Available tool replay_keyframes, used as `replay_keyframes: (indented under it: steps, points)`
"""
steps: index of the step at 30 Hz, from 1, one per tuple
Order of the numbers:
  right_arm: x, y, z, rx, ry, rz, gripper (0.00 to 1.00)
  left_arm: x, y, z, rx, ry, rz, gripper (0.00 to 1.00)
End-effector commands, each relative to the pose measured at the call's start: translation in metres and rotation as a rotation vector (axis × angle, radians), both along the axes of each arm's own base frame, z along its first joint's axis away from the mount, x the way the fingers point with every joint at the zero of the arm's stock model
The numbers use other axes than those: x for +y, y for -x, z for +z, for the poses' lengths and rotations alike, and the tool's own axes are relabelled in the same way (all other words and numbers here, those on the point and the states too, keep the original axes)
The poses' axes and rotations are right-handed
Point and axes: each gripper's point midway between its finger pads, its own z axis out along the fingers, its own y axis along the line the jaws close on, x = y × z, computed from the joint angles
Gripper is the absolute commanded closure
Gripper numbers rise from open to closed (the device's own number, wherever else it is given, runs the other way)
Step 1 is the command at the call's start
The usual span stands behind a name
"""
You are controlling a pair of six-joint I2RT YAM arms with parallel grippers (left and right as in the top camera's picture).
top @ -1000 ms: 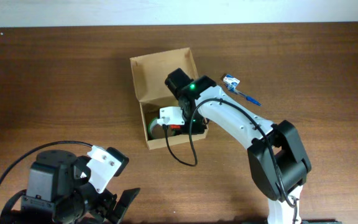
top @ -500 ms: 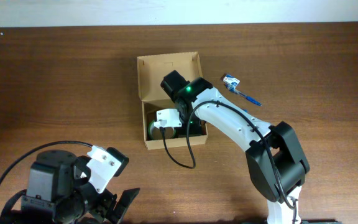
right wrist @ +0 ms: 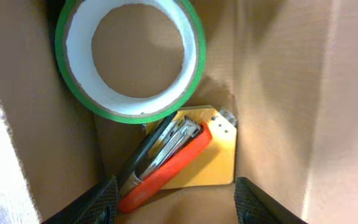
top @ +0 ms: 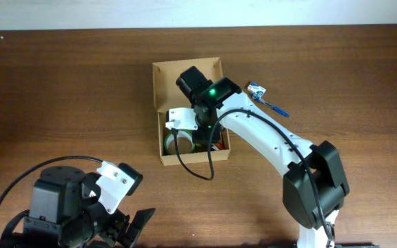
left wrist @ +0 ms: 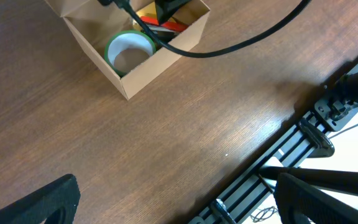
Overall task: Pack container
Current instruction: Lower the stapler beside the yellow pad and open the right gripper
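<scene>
The container [top: 174, 77] is a tan cardboard box with its flap lid open toward the far side. It holds a green tape roll [top: 174, 143], a red and black stapler-like tool [right wrist: 166, 158] and a yellow pad [right wrist: 213, 155]. My right gripper [right wrist: 179, 202] is open and empty, held above the box [right wrist: 278, 93], over the red tool and near the tape roll [right wrist: 132, 56]. In the overhead view the right wrist [top: 202, 131] covers the box's right half. My left gripper [left wrist: 179, 205] is open and empty over bare table, well short of the box [left wrist: 160, 65].
A blue pen [top: 273, 105] and a small blue and white item [top: 256, 88] lie on the table right of the box. The left arm [top: 74, 207] sits at the near left edge. A black rail [left wrist: 291, 155] runs along the table's front edge.
The box has turned from slightly tilted to square and shifted a little to the right. My right gripper has moved a little leftward and toward the far side, rising out of the box. The left arm has not moved.
</scene>
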Motion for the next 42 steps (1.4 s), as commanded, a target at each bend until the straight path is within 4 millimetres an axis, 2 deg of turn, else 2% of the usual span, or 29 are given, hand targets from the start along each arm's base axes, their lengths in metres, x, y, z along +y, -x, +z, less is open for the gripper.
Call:
replay_keyframes:
  steps: [1, 7, 12, 20, 34, 42]
  points:
    - [0.004, 0.001, 0.018, -0.025, -0.024, -0.015, 0.39, -0.003, 0.001, 0.005, -0.003, 0.021, -0.003, 0.01]
    - [0.003, 0.002, 0.019, -0.021, -0.023, -0.019, 0.44, -0.003, 0.001, 0.005, -0.003, 0.021, -0.003, 0.0]
    - [0.006, -0.001, 0.025, -0.01, -0.052, -0.151, 0.44, -0.003, 0.001, 0.004, -0.003, 0.021, -0.003, 0.0]
    - [-0.001, 0.012, 0.059, 0.081, -0.069, -0.424, 0.44, -0.003, 0.001, 0.004, -0.003, 0.021, -0.003, 0.0]
    - [-0.006, 0.03, 0.11, 0.133, -0.115, -0.539, 0.44, -0.003, 0.001, 0.005, -0.003, 0.021, -0.003, 0.0]
    - [-0.008, 0.032, 0.121, 0.119, -0.141, -0.563, 0.44, -0.003, 0.001, 0.004, -0.003, 0.021, -0.003, 0.0]
